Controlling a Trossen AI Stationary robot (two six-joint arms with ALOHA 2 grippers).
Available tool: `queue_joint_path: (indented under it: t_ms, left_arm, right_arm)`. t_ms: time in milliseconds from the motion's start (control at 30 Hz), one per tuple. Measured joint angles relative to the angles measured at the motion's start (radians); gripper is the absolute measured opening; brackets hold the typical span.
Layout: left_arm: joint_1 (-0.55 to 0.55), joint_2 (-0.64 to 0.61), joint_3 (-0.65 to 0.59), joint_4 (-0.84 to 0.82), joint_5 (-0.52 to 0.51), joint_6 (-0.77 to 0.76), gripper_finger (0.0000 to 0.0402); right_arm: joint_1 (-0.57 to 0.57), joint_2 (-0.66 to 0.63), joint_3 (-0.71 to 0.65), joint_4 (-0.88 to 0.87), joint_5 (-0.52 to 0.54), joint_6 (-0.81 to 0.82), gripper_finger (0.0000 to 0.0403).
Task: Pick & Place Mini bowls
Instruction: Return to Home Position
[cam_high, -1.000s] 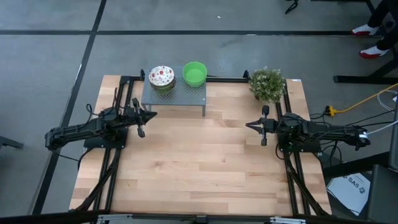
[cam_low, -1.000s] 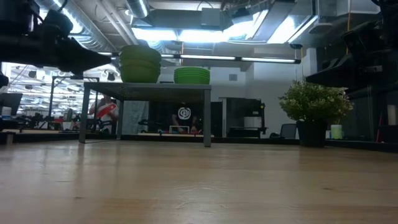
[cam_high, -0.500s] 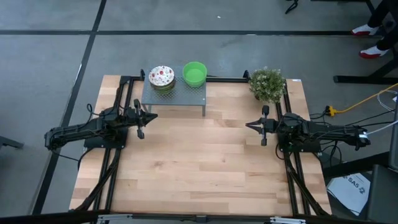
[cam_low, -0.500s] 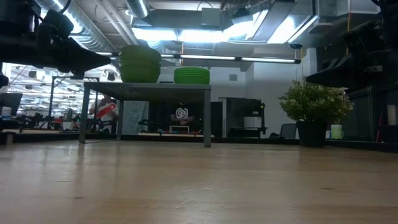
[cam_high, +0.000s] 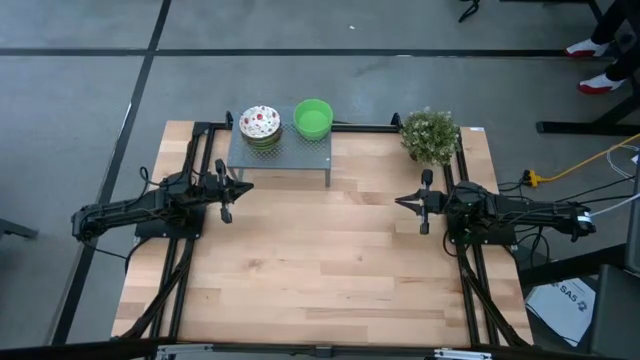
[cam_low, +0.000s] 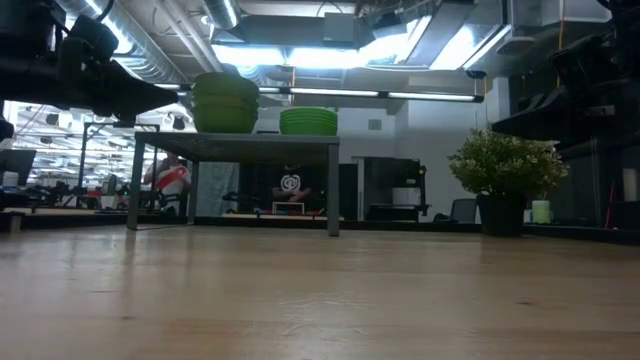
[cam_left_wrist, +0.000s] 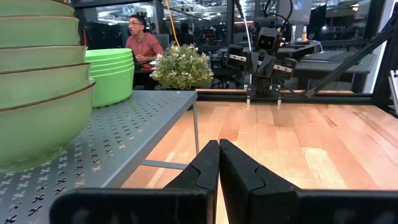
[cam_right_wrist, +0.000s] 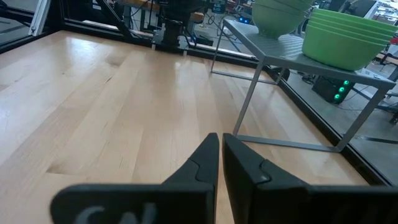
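- Green bowls (cam_high: 313, 118) sit nested in one stack on the shelf (cam_high: 285, 155), at its end nearer the plant (cam_high: 430, 135).
- Speckled bowls (cam_high: 260, 123) make a second stack on the shelf's other end; the two stacks stand side by side, close but apart.
- Seen from table height, the speckled stack rises taller than the green one.
- The shelf is grey perforated metal on thin legs, standing at the back edge of the table (cam_high: 320, 270).
- The left gripper (cam_high: 240, 185) hangs just off the shelf's front corner on the speckled side, fingers pressed together, holding nothing.
- The right gripper (cam_high: 403, 202) is well apart from the shelf, out past its green end and in front of the plant, fingers likewise closed tight and empty.
- Both grippers point toward each other across the table in front of the shelf.
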Motion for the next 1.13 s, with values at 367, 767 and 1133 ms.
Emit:
queue_joint_path:
  t_ms: [367,767,1133]
  left_arm:
    - [0.000,0.000,0.000,0.000,0.000,0.000,0.0010]
    - [0.000,0.000,0.000,0.000,0.000,0.000,0.0012]
    - [0.000,0.000,0.000,0.000,0.000,0.000,0.0010]
  right_arm:
    - [0.000,0.000,0.000,0.000,0.000,0.000,0.0023]
    - [0.000,0.000,0.000,0.000,0.000,0.000,0.0023]
    - [0.000,0.000,0.000,0.000,0.000,0.000,0.0023]
